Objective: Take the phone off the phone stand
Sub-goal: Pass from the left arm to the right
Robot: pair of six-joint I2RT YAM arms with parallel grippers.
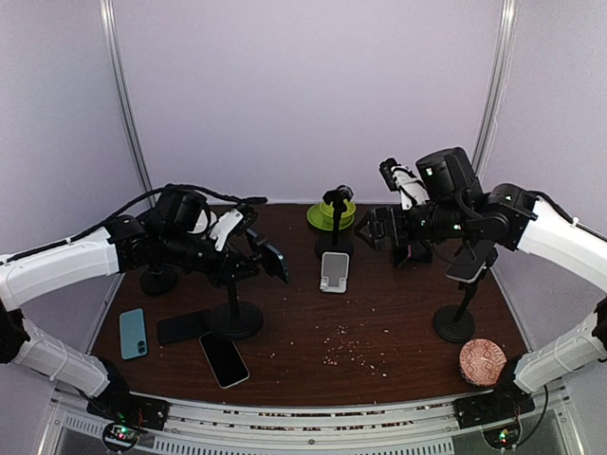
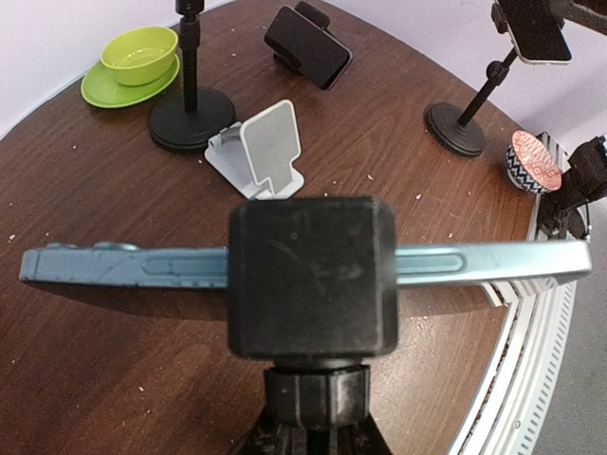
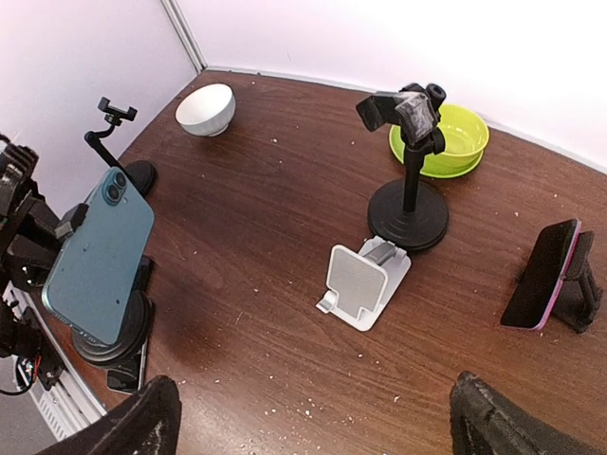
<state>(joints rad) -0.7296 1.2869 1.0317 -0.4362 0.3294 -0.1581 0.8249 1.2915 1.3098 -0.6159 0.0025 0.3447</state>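
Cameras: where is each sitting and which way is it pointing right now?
Top external: above and behind the bases, looking down on the table; left arm and right arm show.
Left wrist: close on the phone, edge-on in its clamp; no fingers show.
Right wrist: looks across at the phone's back; spread fingertips at bottom.
Shared: the white stand, in all three.

Your left arm [image 1: 57, 265] and right arm [image 1: 564, 242] wear white shells on the long links, with black joints and wrists. A black cable [image 1: 133, 202] arcs over the left one. Small green lights [image 1: 429, 172] glow on the right arm's black housings. The right gripper [image 3: 313, 431] has matte black fingers [image 3: 142, 417], rounded at the tips.
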